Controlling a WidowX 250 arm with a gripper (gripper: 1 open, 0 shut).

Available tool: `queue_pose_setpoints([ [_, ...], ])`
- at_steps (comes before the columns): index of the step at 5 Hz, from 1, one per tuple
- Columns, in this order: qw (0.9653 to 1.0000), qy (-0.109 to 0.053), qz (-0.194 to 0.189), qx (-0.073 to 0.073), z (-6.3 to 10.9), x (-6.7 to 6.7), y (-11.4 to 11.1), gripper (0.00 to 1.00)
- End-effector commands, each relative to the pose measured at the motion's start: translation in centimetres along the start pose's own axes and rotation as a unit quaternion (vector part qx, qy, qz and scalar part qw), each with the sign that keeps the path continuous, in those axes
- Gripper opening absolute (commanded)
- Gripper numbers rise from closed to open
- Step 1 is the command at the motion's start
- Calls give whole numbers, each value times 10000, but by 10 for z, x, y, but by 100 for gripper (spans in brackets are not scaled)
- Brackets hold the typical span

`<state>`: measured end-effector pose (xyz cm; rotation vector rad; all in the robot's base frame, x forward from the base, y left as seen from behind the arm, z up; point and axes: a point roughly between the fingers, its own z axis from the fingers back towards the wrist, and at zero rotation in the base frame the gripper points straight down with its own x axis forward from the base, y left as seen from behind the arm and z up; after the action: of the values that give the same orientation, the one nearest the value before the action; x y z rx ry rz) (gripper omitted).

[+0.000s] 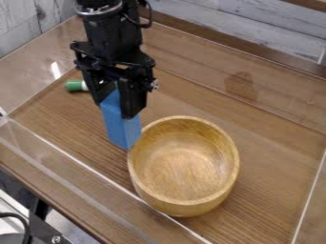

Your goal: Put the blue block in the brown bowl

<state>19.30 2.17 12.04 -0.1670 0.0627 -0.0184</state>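
Note:
The blue block (120, 124) hangs upright, held by its top end between the fingers of my gripper (116, 98), which is shut on it. Its lower end is just left of the brown bowl's (186, 165) rim; whether it touches the table I cannot tell. The round wooden bowl sits on the table at the lower right of the gripper, with nothing inside it. The black arm comes down from the top of the view.
A green-and-white marker pen (74, 86) lies on the wooden table (254, 105) behind the gripper at the left, mostly hidden. Clear plastic walls (51, 152) run along the front and left edges of the table.

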Motion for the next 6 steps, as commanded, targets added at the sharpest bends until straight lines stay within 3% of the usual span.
queue_pose_setpoints([
  [1,9995,-291,-78,78,14,5,-4,0],
  [6,9995,-236,-211,29,12,-2,-20,0],
])
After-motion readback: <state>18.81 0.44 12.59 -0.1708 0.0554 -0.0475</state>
